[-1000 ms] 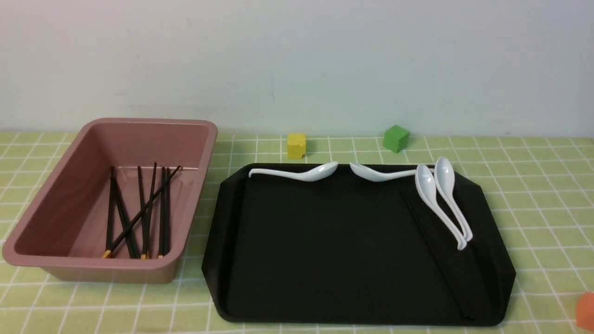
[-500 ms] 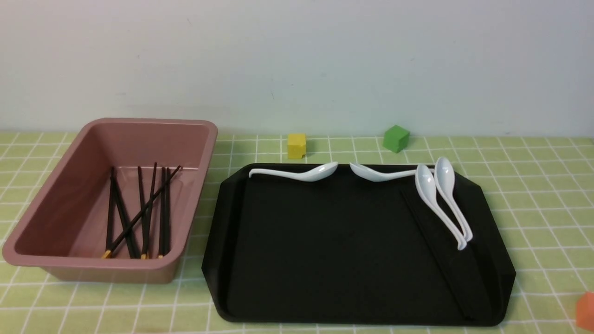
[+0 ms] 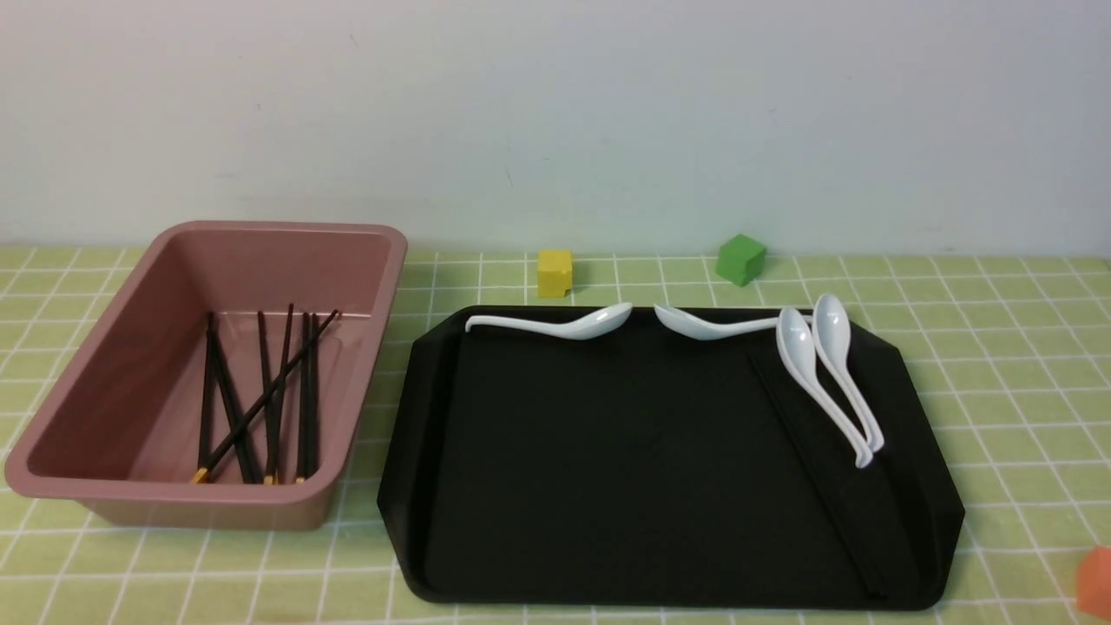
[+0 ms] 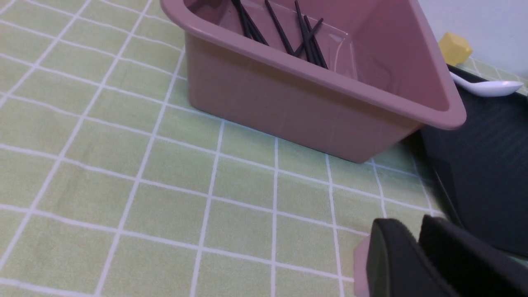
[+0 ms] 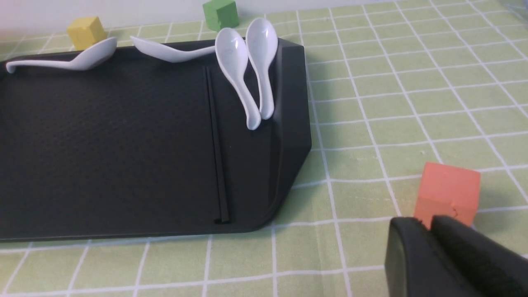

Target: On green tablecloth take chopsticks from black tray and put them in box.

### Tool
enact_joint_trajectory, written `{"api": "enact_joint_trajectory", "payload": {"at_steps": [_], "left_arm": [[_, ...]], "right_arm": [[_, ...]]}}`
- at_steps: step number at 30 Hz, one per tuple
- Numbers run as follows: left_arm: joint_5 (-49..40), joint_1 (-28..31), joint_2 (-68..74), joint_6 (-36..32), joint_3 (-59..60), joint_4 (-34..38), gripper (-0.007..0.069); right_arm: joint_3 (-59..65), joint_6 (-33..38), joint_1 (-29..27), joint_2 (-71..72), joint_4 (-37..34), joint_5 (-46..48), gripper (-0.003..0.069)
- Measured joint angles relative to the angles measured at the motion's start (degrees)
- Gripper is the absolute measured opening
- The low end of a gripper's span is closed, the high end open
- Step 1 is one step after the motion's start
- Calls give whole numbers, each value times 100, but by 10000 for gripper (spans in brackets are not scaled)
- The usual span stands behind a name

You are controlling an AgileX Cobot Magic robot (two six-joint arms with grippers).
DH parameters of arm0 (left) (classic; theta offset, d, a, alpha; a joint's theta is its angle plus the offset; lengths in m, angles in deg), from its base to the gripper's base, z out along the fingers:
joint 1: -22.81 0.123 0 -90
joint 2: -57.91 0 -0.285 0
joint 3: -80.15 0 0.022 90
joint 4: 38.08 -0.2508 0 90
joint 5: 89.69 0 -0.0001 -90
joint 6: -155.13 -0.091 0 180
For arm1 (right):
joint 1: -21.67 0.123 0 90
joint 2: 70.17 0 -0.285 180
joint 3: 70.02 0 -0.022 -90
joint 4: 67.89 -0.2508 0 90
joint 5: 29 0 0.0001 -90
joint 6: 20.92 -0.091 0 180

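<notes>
Several chopsticks (image 3: 260, 399) already down in the box (image 3: 364, 260), lying criss-crossed on its floor with gold tips toward the near wall; roughly seven or eight, exact count hard to fix where they overlap. One pair of chopsticks left on tray (image 3: 816, 473), lying close together on the right part of the black tray (image 3: 608, 451), running diagonally from just below the far spoons down to the near right corner, black on black and faint in the front view, clearer in the right wrist view (image 5: 216, 144). Four white spoons (image 3: 829, 382) also on the tray, two along its far rim, two side by side against the right rim just beside the remaining pair; not part of the job.

Judged: most of the work done, one more pick and drop to go.

Left gripper (image 4: 416, 243) low over the green tablecloth (image 3: 998, 347), near the box's corner, nothing between its fingers; jaws seen edge-on with only a thin gap, width not readable. Right gripper (image 5: 429, 239) over the cloth beside an orange cube (image 5: 447, 192), near the tray's near right corner, holding nothing; jaws likewise close together, real opening impossible to tell. Neither arm visible in the front view.

Yellow cube (image 3: 555, 273) and green cube (image 3: 740, 259) beyond the tray, apart from everything.
</notes>
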Motion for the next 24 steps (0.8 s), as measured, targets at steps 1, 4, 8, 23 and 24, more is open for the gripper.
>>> {"api": "enact_joint_trajectory", "payload": {"at_steps": [1,4,8,23,24], "left_arm": [[0,0,0,0,0,0,111],[0,0,0,0,0,0,113],[0,0,0,0,0,0,113],[0,0,0,0,0,0,123],[0,0,0,0,0,0,123]], "right_arm": [[0,0,0,0,0,1,90],[0,0,0,0,0,6,94],[0,0,0,0,0,6,96],[0,0,0,0,0,17,104],[0,0,0,0,0,17,105]]}}
